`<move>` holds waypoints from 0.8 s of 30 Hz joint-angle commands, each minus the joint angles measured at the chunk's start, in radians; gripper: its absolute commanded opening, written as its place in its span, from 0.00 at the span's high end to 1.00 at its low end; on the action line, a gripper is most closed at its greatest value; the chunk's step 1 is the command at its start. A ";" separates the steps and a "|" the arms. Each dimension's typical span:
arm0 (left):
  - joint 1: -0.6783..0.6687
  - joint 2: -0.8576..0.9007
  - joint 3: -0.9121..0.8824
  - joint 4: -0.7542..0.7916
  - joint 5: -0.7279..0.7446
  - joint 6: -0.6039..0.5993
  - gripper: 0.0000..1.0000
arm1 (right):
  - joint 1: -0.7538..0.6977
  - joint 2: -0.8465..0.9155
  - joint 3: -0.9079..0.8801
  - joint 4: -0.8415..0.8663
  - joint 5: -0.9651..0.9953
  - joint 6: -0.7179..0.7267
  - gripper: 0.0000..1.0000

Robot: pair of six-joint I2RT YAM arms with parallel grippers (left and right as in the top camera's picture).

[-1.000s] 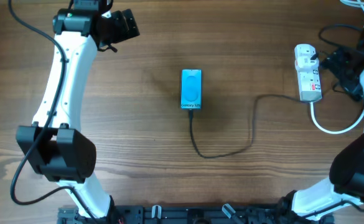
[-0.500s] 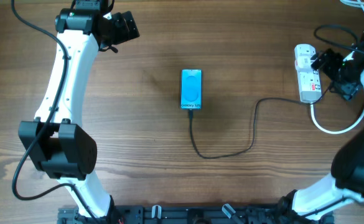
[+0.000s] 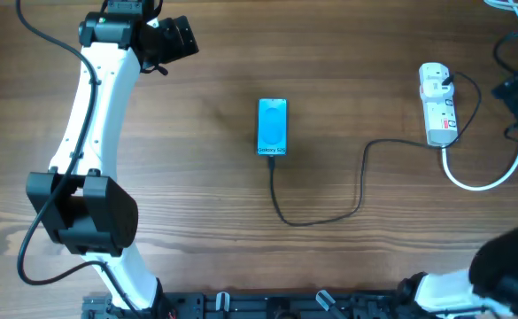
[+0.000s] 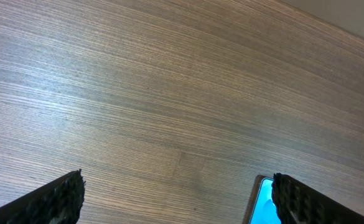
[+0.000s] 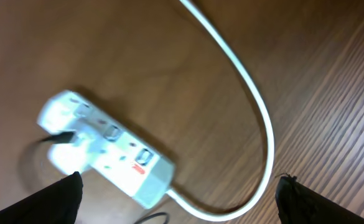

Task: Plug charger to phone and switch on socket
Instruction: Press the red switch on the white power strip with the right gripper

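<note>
Right wrist | right gripper [image 5: 178, 208] hovering near socket [image 5: 107, 149], jaws gaping wide, empty | left gripper [image 4: 178, 199] likewise gaping, empty | charger [image 3: 361, 177] apparently meeting phone [image 3: 273, 127] on desk [image 3: 197, 177] | judging: pressing red-marked switch [image 5: 145, 156] squarely downward, avoiding sliding the strip.

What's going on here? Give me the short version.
A two-armed robot is set to switch on the socket. The black cable runs from the socket to the phone's near end and looks plugged in at both. Nothing is held: the left gripper hangs open over the table, and the right gripper hangs open above the socket. The blurred view does not show whether it is switched on.
</note>
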State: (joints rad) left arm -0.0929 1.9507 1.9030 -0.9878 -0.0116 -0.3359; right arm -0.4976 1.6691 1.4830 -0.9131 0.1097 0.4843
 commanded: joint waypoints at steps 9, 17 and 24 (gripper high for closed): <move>0.005 0.003 -0.005 0.000 -0.016 -0.010 0.00 | 0.061 0.142 0.002 -0.112 -0.438 -0.191 0.00; 0.005 0.003 -0.005 0.000 -0.016 -0.010 0.00 | -0.034 0.108 0.011 -0.056 0.054 0.066 0.00; 0.005 0.003 -0.005 0.000 -0.016 -0.010 0.00 | -0.050 0.139 -0.044 0.143 -0.056 0.019 0.00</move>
State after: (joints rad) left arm -0.0929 1.9507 1.9030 -0.9878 -0.0143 -0.3359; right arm -0.5507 1.8061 1.4734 -0.8368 0.1204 0.5308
